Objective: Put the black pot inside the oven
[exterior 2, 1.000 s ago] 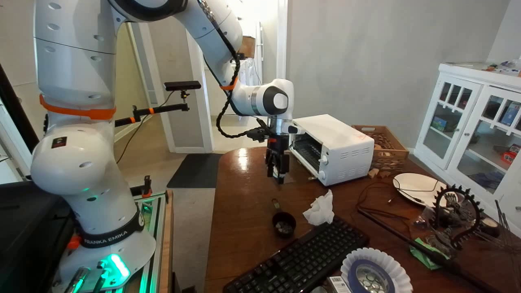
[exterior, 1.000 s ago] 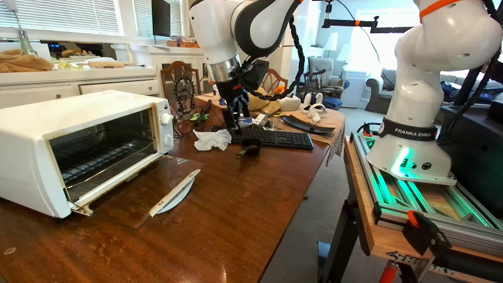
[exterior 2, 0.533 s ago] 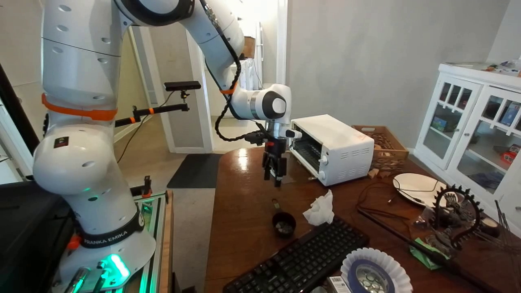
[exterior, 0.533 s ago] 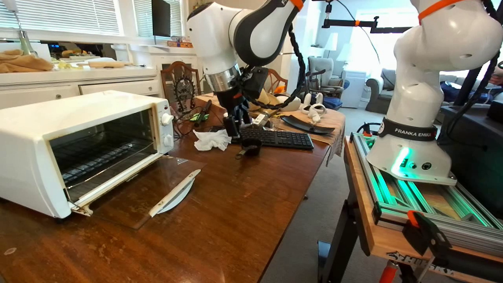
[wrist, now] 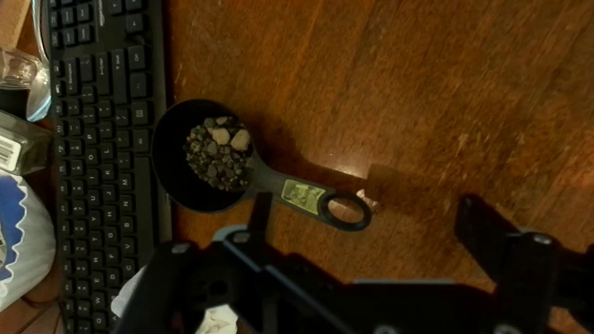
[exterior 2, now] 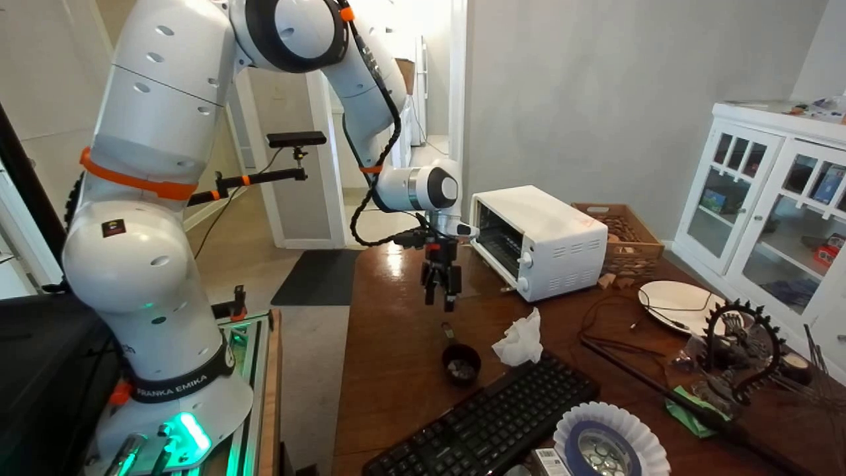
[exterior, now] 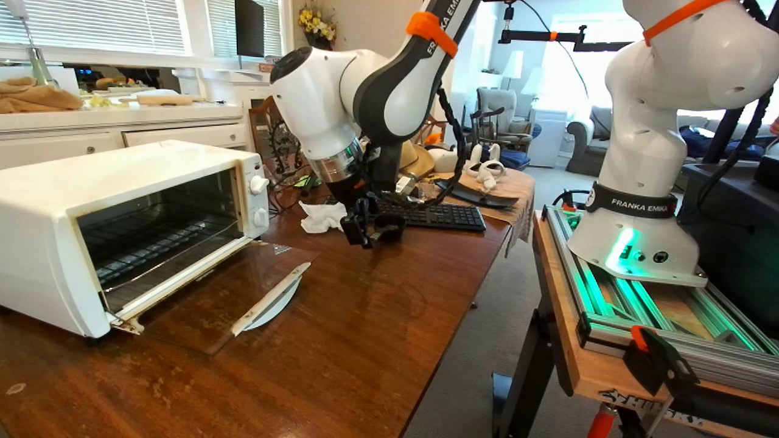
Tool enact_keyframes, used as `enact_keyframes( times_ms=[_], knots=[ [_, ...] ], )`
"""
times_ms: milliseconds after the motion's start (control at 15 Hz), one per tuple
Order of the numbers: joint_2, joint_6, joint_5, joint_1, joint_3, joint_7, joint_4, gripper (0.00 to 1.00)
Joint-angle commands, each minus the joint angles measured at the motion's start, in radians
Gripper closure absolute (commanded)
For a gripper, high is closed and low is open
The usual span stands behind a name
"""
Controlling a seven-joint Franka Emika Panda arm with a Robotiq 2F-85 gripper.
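The black pot point(wrist: 178, 162), a small long-handled cup with pebbles inside, rests on the wooden table in both exterior views and the wrist view. Its handle point(wrist: 301, 197) carries a yellow-green label and ends in a ring. My gripper point(wrist: 365, 203) is open above the table on the handle side, its jaws spread wide with nothing held. In the wrist view the handle's ring end appears between the two fingers, below fingertip height as far as I can judge. The white oven point(exterior: 122, 176) stands with its glass door point(exterior: 237, 292) folded down, showing a wire rack point(exterior: 158, 246) inside.
A black keyboard point(exterior 2: 489, 423) lies right beside the pot's cup. Crumpled white tissue point(exterior 2: 520, 339) sits near both. A blue-and-white ruffled bowl point(exterior 2: 608, 443) and a white plate point(exterior 2: 681, 307) are farther off. A wicker basket point(exterior 2: 621, 238) stands behind the oven.
The arm has come down, bringing my open gripper lower toward the table near the pot's handle. Pot, oven and tissue have stayed in place.
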Motion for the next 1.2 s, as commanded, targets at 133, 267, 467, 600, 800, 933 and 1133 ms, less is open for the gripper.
enact_keyframes(
  times_ms=[133, 267, 467, 600, 800, 933, 1133],
  knots=[
    [0.11, -0.078, -0.085, 0.096, -0.045, 0.099, 0.104, 0.0],
    [0.132, -0.11, -0.118, 0.12, -0.058, 0.138, 0.124, 0.0],
    [0.158, -0.139, -0.154, 0.128, -0.061, 0.172, 0.148, 0.0],
    [0.168, -0.145, -0.176, 0.128, -0.06, 0.191, 0.156, 0.0],
    [0.193, -0.153, -0.198, 0.125, -0.057, 0.215, 0.171, 0.0],
    [0.21, -0.16, -0.207, 0.126, -0.053, 0.227, 0.183, 0.0],
    [0.236, -0.18, -0.226, 0.136, -0.057, 0.253, 0.202, 0.0]
  ],
)
